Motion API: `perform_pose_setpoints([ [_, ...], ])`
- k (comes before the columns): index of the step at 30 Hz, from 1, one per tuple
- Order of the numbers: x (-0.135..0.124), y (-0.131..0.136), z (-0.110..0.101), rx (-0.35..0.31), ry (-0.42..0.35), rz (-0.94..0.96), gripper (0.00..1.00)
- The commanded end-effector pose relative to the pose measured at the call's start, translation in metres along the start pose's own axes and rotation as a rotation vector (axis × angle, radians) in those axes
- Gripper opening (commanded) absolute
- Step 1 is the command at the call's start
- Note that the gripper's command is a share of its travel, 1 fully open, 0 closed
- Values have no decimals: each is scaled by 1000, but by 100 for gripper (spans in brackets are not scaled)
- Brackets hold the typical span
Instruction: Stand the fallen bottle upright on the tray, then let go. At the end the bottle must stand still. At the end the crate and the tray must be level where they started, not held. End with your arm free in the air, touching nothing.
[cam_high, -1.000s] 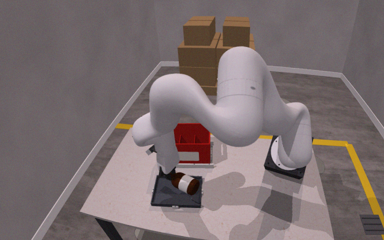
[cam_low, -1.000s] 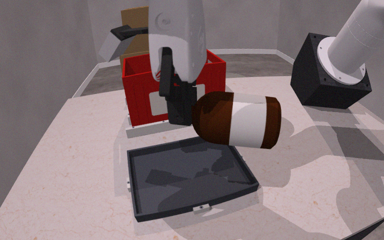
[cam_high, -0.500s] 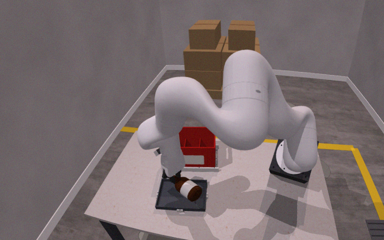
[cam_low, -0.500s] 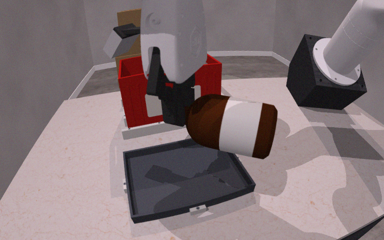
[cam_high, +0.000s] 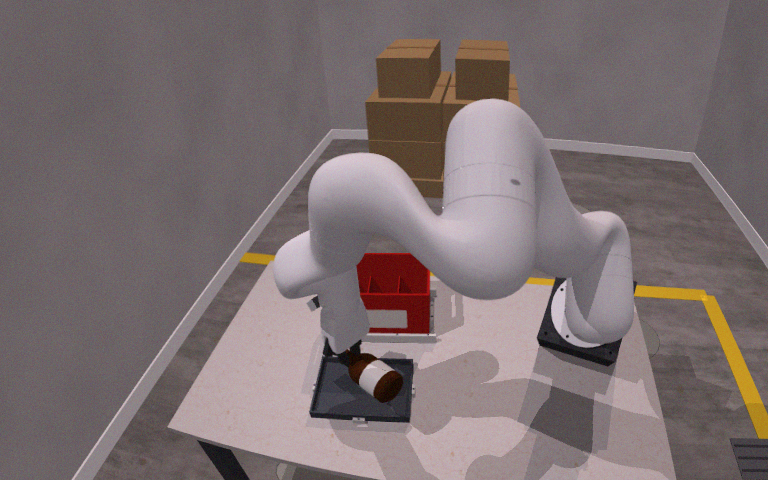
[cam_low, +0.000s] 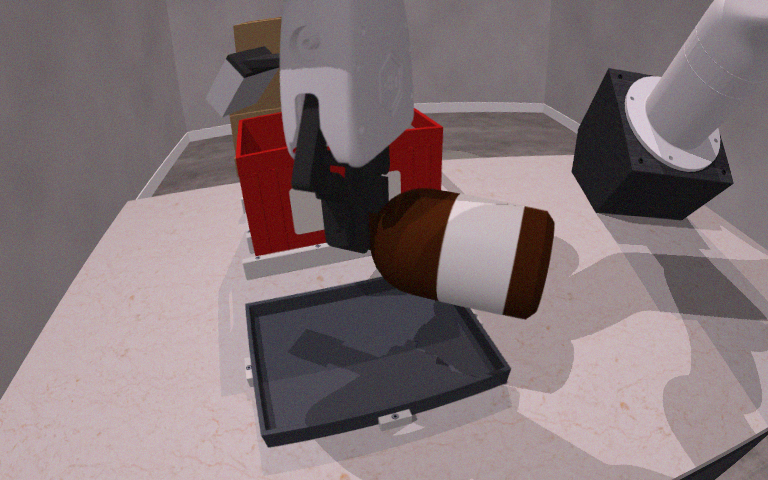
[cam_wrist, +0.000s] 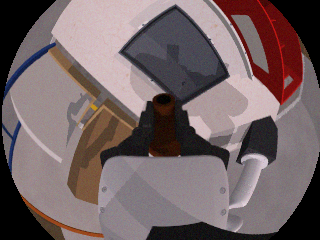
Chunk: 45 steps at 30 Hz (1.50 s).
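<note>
A brown bottle (cam_high: 375, 376) with a white label hangs in the air above the dark grey tray (cam_high: 362, 389). It lies nearly level, its base tilted slightly down and away from the gripper. It also shows in the exterior view (cam_low: 464, 257) over the tray (cam_low: 370, 362). My gripper (cam_low: 353, 226) is shut on the bottle's neck, which the fingers hide there. In the wrist view the neck (cam_wrist: 163, 127) sits between my fingers, with the tray (cam_wrist: 175, 54) beyond it. The red crate (cam_high: 394, 291) stands behind the tray.
The arm's black base (cam_high: 583, 333) is at the table's right. Stacked cardboard boxes (cam_high: 436, 107) stand on the floor behind the table. The crate (cam_low: 342, 173) rests on a pale plate close behind the gripper. A yellow floor line runs past the table.
</note>
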<state>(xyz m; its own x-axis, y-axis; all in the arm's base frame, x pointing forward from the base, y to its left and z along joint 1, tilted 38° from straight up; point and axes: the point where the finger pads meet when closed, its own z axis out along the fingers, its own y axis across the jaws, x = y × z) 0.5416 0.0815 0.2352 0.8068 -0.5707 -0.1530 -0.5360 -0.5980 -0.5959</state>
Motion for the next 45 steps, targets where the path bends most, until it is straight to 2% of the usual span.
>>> perform_pose_setpoints([
  [1,1,-1,-1,1,1,1,0],
  [25,1,-1,-1,1,1,174,0],
  [45,1,-1,-1,1,2,185,0],
])
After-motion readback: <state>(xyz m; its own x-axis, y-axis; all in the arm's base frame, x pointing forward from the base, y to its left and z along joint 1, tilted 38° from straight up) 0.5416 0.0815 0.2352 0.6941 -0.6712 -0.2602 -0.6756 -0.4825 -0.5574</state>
